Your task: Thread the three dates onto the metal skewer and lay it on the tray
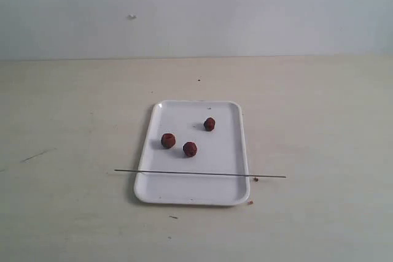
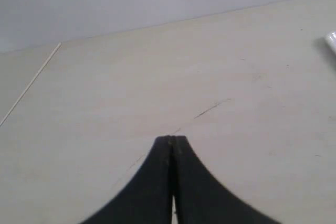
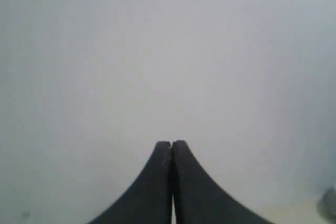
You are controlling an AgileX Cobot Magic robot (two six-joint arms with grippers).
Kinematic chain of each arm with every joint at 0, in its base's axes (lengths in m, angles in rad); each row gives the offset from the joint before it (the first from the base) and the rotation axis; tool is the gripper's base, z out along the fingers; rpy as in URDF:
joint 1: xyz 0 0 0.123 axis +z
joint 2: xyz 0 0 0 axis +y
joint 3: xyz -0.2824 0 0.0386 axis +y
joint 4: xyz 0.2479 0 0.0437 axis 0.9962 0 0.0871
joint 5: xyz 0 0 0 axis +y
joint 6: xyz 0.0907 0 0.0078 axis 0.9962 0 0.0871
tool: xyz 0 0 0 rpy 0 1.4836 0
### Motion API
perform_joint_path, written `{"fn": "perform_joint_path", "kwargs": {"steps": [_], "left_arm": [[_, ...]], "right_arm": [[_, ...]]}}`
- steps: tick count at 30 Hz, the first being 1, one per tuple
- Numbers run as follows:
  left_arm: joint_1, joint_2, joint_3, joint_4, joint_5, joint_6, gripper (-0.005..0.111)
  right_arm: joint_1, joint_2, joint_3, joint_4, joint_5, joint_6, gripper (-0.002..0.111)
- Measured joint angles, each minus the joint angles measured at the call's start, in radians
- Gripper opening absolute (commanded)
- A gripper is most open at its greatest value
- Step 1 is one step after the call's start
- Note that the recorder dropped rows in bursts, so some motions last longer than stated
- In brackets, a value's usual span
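In the exterior view a white tray (image 1: 233, 151) lies at the table's middle. Three dark red-brown dates rest loose in it: one (image 1: 168, 140) at the left, one (image 1: 190, 148) just right of it, one (image 1: 209, 124) farther back. The thin grey metal skewer (image 1: 199, 173) lies across the tray's near part, both ends sticking out past the rim. Neither arm shows in the exterior view. My left gripper (image 2: 172, 139) is shut with nothing in it, over bare table. My right gripper (image 3: 171, 143) is shut too, empty, before a pale plain surface.
Tiny reddish crumbs (image 1: 255, 179) lie by the tray's right front corner. A thin dark scratch (image 2: 210, 109) marks the table ahead of the left gripper, and a white rim edge (image 2: 331, 41) shows at that view's border. A pale wall stands behind the table.
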Motion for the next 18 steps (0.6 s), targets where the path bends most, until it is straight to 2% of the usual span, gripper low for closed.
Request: {"fn": "perform_joint_path", "kwargs": {"steps": [7,9,14,18], "left_arm": [[0.000,0.000,0.000,0.000,0.000,0.000,0.000],[0.000,0.000,0.000,0.000,0.000,0.000,0.000],[0.000,0.000,0.000,0.000,0.000,0.000,0.000],[0.000,0.000,0.000,0.000,0.000,0.000,0.000]], "right_arm": [[0.000,0.007,-0.003,0.006,-0.341,0.168,0.000],[0.000,0.038,-0.036,0.008,-0.388,0.220,0.000],[0.000,0.264,-0.288,-0.012,-0.287,0.238,0.000],[0.000,0.531,-0.505,-0.162,-0.099,0.254,0.000]]}}
